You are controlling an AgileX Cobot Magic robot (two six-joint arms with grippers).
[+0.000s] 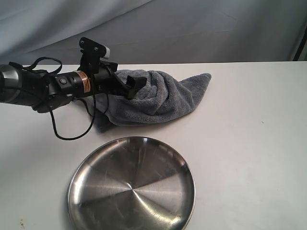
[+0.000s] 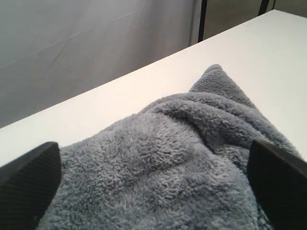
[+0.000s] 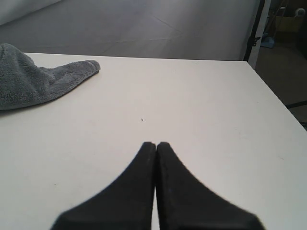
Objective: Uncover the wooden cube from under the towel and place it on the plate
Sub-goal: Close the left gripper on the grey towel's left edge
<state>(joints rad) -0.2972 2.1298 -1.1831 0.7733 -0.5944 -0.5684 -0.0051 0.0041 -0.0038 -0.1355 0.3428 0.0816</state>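
The towel [image 1: 158,96] lies bunched in a soft heap toward the far side of the table [image 1: 249,134], a little left of centre, with one corner trailing off to the right. Its middle stands up in a rounded hump, which suggests the wooden cube sits underneath; the cube itself is hidden in every view, so its exact spot under the cloth cannot be told. The left gripper [image 1: 133,87] reaches in low from the left and meets the heap at its upper left edge. In the left wrist view its fingers [image 2: 29,187] are spread wide with the fluffy pile filling the gap between them, so it is released and grasps nothing yet. That stance looks chosen to pinch a fold of cloth and peel it off the hump. The plate [image 1: 132,184] waits on the near side, just in front of the towel and apart from it, bare, and close enough for a short carry once the cube is exposed. The right gripper [image 3: 156,144] is out of the exterior view; its own camera shows it clenched on nothing over bare table to the right of the towel, seemingly parked clear of the work.
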